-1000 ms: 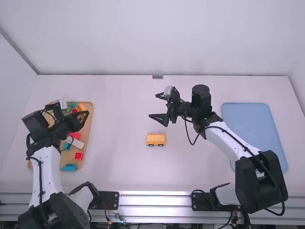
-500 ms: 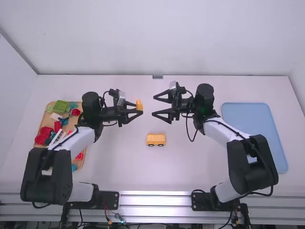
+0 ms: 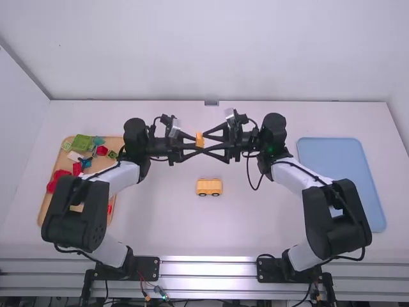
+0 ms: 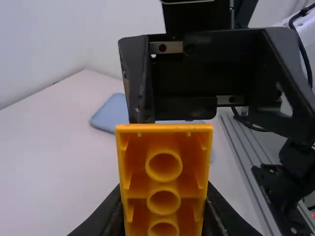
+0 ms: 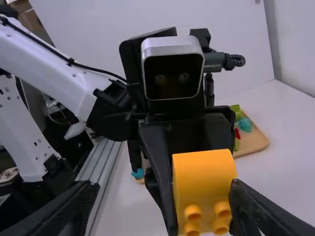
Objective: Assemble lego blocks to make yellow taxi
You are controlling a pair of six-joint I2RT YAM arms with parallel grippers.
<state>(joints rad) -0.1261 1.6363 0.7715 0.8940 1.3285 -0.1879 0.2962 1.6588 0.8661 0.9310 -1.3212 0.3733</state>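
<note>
High view: the taxi looks partly built, a wheeled yellow body (image 3: 209,187) standing mid-table (image 3: 160,217), long axis left to right, with a handover and fitting of the yellow block (image 3: 199,138) apparently left. The left gripper (image 3: 195,145) clasps that block above the table, its long axis roughly upright, hollow underside (image 4: 164,167) facing the left arm, studs (image 5: 222,210) facing the right gripper (image 3: 206,143), whose fingers stand apart.

Plain pale walls (image 3: 160,51) are rising behind and beside the white table (image 3: 255,230), silvery rails (image 3: 211,270) are lining its near edge, soft light's washing over!
</note>
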